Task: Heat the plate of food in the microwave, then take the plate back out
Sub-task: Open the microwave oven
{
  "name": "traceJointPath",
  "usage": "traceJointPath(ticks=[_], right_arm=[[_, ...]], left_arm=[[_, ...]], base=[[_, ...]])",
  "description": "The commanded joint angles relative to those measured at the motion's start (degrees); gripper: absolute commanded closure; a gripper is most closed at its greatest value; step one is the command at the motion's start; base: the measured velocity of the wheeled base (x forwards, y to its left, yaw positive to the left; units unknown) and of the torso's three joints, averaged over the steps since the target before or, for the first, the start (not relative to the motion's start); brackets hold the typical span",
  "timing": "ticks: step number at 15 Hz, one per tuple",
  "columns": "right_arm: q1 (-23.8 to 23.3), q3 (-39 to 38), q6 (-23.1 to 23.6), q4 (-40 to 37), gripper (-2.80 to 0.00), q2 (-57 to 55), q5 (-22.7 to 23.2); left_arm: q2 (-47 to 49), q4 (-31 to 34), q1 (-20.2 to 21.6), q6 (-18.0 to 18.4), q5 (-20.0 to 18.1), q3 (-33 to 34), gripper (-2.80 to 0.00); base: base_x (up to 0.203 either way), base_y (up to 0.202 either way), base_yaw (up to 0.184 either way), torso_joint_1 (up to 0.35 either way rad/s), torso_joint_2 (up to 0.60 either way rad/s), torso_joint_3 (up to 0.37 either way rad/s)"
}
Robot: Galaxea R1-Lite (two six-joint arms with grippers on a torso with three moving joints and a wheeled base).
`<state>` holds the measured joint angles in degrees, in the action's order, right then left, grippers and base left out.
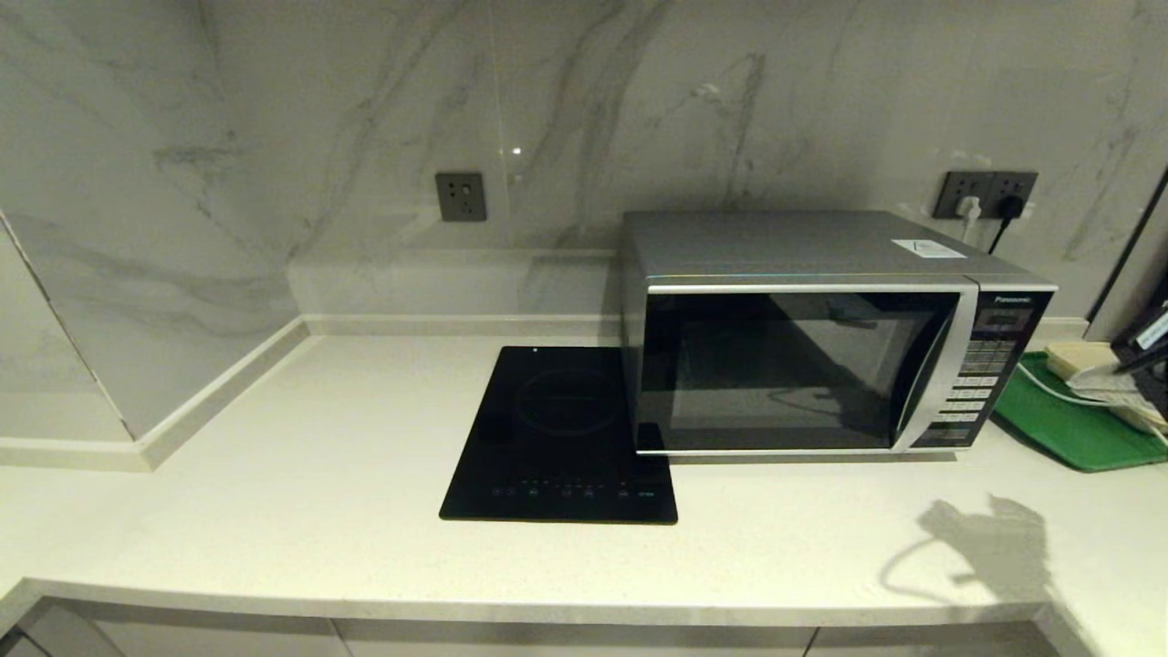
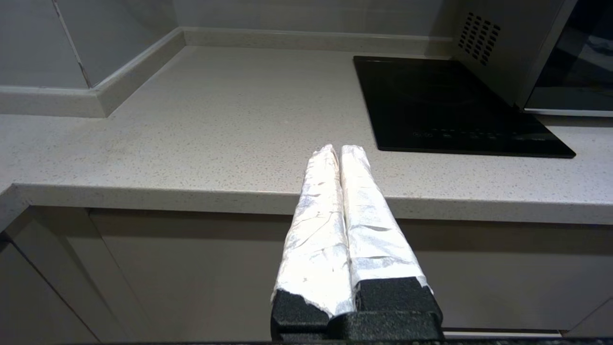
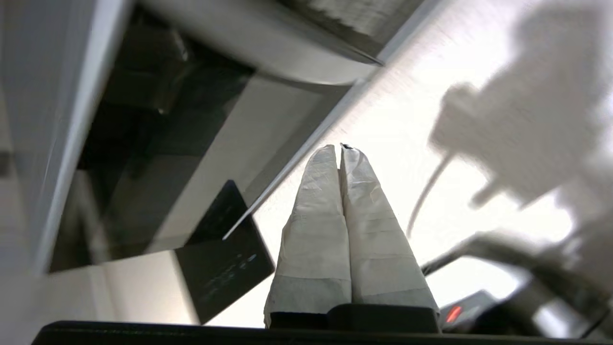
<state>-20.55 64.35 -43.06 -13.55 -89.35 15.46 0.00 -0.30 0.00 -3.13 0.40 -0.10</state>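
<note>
The silver microwave stands on the counter with its dark glass door closed; its side wall and door edge also show in the left wrist view. The plate of food is out of view. My left gripper is shut and empty, its white-wrapped fingers pressed together, held low before the counter's front edge, left of the cooktop. My right gripper is shut on nothing, to the right of the microwave. Only my right gripper shows in the head view.
A flat black cooktop lies against the microwave's left side. A green tray with a cream box and white cables sits to the microwave's right. A gripper's shadow falls on the counter. Marble walls close the back and left.
</note>
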Motion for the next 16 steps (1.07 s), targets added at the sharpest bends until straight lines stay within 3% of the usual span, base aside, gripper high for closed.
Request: traceJointPath(ticks=[1, 4, 6, 9, 16], right_arm=[[-9.6, -0.8, -0.1, -0.7, 0.0, -8.7, 10.4], [-16.2, -1.2, 4.2, 1.7, 0.0, -21.3, 21.9], [-17.4, -1.4, 7.9, 6.4, 0.0, -28.2, 25.5], [-16.2, 0.5, 9.8, 13.7, 0.0, -35.9, 26.8], [-6.5, 8.9, 10.1, 14.0, 0.0, -39.2, 26.2]], left_arm=[[0.0, 0.0, 0.0, 0.0, 0.0, 0.0, 0.0], [0.0, 0.0, 0.0, 0.0, 0.0, 0.0, 0.0], [0.0, 0.0, 0.0, 0.0, 0.0, 0.0, 0.0], [0.0, 0.0, 0.0, 0.0, 0.0, 0.0, 0.0], [0.0, 0.0, 0.0, 0.0, 0.0, 0.0, 0.0]], base=[[0.0, 0.0, 0.0, 0.0, 0.0, 0.0], [0.0, 0.0, 0.0, 0.0, 0.0, 0.0], [0.0, 0.0, 0.0, 0.0, 0.0, 0.0], [0.0, 0.0, 0.0, 0.0, 0.0, 0.0], [0.0, 0.0, 0.0, 0.0, 0.0, 0.0]])
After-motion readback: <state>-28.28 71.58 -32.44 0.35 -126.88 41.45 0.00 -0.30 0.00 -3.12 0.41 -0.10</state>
